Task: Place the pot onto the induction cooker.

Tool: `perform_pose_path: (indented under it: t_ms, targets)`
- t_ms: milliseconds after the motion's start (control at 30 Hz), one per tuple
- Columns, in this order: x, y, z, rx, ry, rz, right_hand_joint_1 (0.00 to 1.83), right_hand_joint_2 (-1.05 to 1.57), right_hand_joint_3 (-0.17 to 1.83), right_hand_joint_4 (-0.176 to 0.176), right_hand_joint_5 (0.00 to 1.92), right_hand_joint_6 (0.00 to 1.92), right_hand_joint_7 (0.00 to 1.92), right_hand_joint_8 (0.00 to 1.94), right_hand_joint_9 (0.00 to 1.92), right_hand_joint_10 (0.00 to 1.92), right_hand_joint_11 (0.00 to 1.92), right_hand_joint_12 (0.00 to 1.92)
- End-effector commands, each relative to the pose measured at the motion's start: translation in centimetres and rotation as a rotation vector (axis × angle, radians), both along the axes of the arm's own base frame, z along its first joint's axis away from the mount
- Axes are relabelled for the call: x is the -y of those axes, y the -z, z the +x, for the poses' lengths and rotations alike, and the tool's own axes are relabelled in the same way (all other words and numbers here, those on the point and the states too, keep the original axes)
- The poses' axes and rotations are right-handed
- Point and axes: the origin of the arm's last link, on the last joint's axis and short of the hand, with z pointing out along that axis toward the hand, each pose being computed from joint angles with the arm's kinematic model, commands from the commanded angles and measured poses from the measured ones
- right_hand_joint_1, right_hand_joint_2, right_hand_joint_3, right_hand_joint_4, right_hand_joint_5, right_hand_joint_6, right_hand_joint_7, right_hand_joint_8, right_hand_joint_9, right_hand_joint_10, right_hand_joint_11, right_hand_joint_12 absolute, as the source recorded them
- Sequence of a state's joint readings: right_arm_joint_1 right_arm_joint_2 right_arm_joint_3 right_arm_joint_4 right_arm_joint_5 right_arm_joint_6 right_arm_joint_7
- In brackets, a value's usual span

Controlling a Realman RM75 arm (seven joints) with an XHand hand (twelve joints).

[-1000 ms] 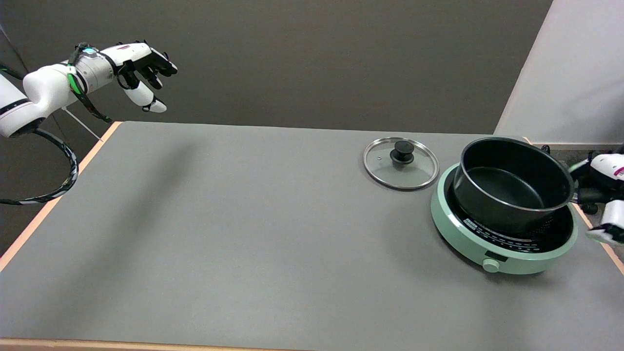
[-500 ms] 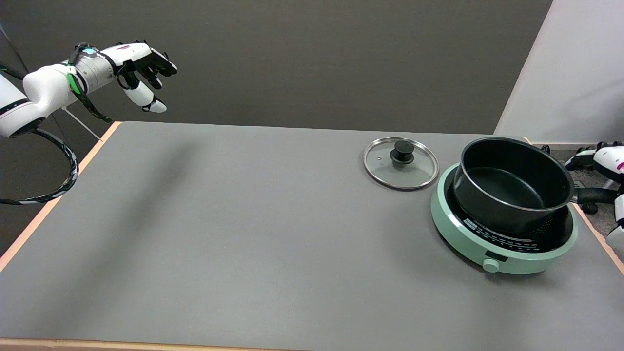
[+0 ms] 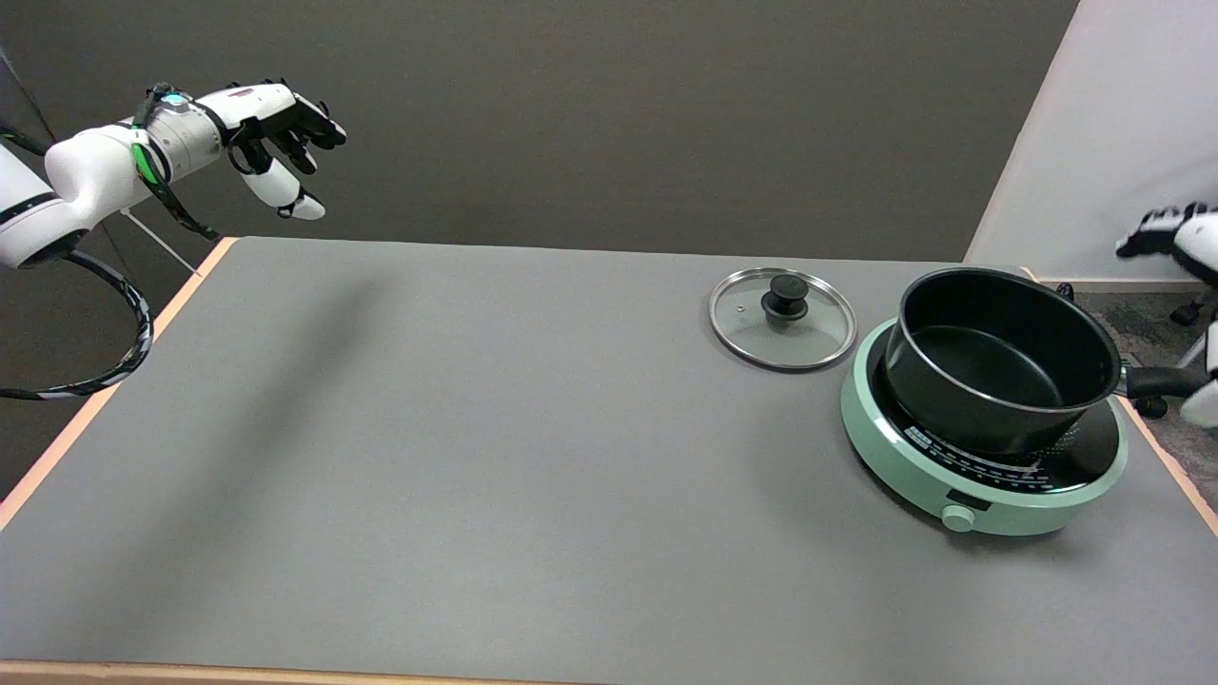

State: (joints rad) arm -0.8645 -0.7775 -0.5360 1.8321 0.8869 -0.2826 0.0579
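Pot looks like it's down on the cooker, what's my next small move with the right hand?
Probably just draw the right hand farther back and stop. The pot sits on the induction cooker, its handle free, and the hand holds nothing, fingers apart at the frame's right edge.

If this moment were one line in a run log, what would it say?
pot: on induction cooker | right hand: open, off pot handle | lid: on table, beside cooker
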Motion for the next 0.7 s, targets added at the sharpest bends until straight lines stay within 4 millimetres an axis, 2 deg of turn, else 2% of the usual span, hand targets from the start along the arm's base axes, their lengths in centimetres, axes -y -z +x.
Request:
perform_pose_path:
  t_ms: [33,200,633,700]
  targets:
    - [1.8,0.5,7.5,0.079,-0.478,0.095,1.28,-1.05,1.37,-0.112,0.35,0.35,0.35,0.35,0.35,0.35,0.35,0.35]
    - [2.2,1.2,8.7,0.142,-0.606,0.139,1.26,-1.05,1.28,-0.104,0.25,0.25,0.25,0.25,0.25,0.25,0.25,0.25]
    - [5.5,4.5,11.2,0.133,-0.673,0.284,1.24,-1.02,1.18,-0.085,0.14,0.14,0.14,0.14,0.14,0.14,0.14,0.14]
    - [6.0,4.9,11.5,0.132,-0.683,0.305,1.26,-1.01,1.15,-0.097,0.12,0.12,0.12,0.12,0.12,0.12,0.12,0.12]
